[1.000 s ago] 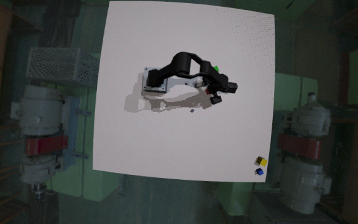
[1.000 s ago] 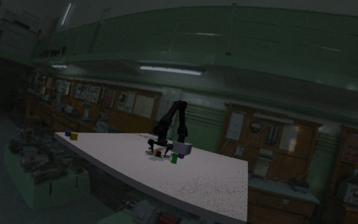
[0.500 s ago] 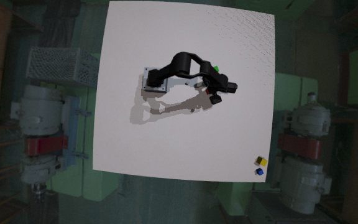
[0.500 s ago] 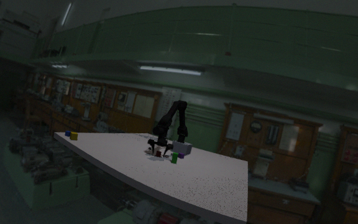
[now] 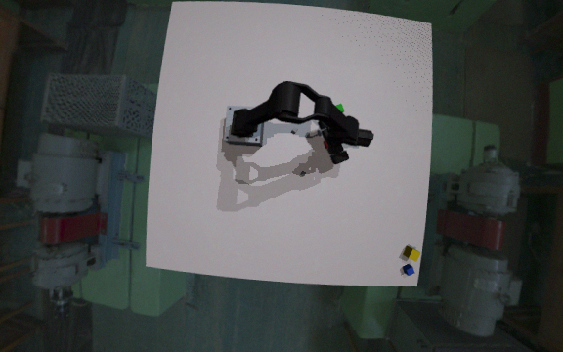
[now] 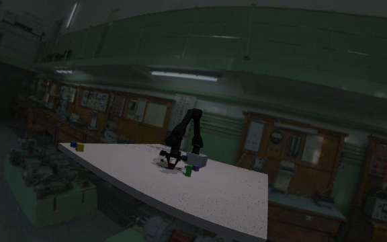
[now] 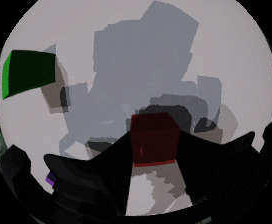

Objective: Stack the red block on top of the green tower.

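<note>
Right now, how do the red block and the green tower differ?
The red block sits low between the gripper's fingers, gripped; the green tower stands free, untouched, off to the side. In the exterior view the tower stands taller than the block. Both rest on the white table.

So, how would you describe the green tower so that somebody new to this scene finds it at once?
Start from the white table and find the black arm near its middle. The green tower stands on the table just beside the tool, which is shut on the red block. It is the only green piece, taller than the small purple block next to it.
</note>
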